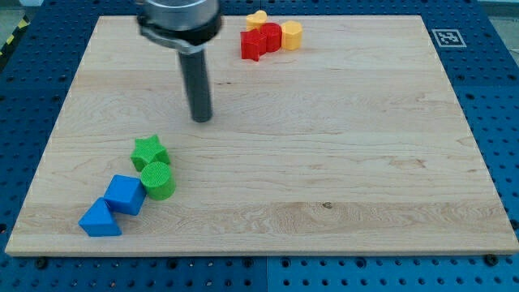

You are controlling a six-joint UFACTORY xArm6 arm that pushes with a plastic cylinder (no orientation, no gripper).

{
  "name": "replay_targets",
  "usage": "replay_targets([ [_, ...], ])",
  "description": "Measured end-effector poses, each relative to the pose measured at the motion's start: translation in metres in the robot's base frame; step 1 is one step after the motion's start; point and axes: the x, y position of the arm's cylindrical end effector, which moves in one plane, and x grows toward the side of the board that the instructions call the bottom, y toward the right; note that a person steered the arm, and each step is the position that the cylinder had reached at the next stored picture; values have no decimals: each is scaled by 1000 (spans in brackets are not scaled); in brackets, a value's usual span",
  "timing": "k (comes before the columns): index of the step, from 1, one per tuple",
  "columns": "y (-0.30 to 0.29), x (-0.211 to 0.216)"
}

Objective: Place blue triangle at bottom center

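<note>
Wooden board [324, 162] on a blue perforated table [495, 97], seen from the one camera. The arm enters from the view's top left of centre, where its grey cylindrical mount [178, 20] is cut off by the frame edge; from this mount a straight dark rod [197, 81] descends nearly vertically to the board. My tip [202, 120] rests on bare wood in the upper left part of the board, touching no block. The rod carries no jaws, so there is nothing to spread or close. The blue triangle [99, 219] lies near the board's bottom left corner, well apart from my tip and towards the view's lower left of it. Just beside the triangle, up and to the right, sits a blue cube [125, 194], apparently touching it. A green cylinder [157, 180] stands next to the cube, and a green star [149, 152] lies directly above the cylinder, the nearest block to my tip. At the view's top, right of the mount, are clustered two red blocks [260, 40], a yellow cylinder-like block [291, 35] and a yellow block [257, 17] whose shape cannot be made out.
</note>
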Motion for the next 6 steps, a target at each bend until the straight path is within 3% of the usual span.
replay_targets([
  [2, -85, 25],
  [3, -125, 66],
  [5, -146, 183],
  [6, -146, 184],
])
